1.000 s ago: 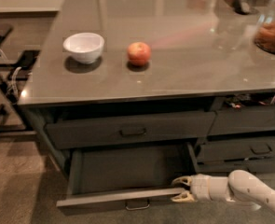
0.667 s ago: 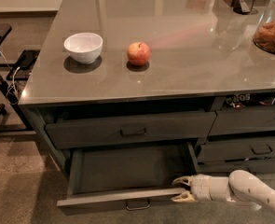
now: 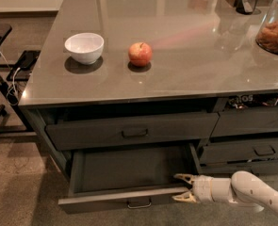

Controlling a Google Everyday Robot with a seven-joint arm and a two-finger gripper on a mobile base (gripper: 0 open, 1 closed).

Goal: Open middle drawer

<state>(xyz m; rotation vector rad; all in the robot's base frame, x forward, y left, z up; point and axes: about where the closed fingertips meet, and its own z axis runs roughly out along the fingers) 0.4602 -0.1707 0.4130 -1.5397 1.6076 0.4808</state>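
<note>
The middle drawer [image 3: 129,197] is pulled out from the left bank of the counter, and its shallow dark tray [image 3: 129,166] shows empty. Its loop handle [image 3: 139,204] sits at the centre of the front. My gripper [image 3: 177,188] comes in from the lower right, at the right end of the drawer front. Its fingers are spread. One fingertip [image 3: 178,176] is over the tray side and the other is on the outer side of the front. It holds nothing. The drawer above [image 3: 134,132] is shut.
On the counter top [image 3: 185,74] stand a white bowl [image 3: 84,46], a red apple [image 3: 140,53] and a jar of snacks [image 3: 274,29] at the right edge. Right-hand drawers [image 3: 251,149] are next to my arm. Dark racks and cables [image 3: 6,74] stand at the left.
</note>
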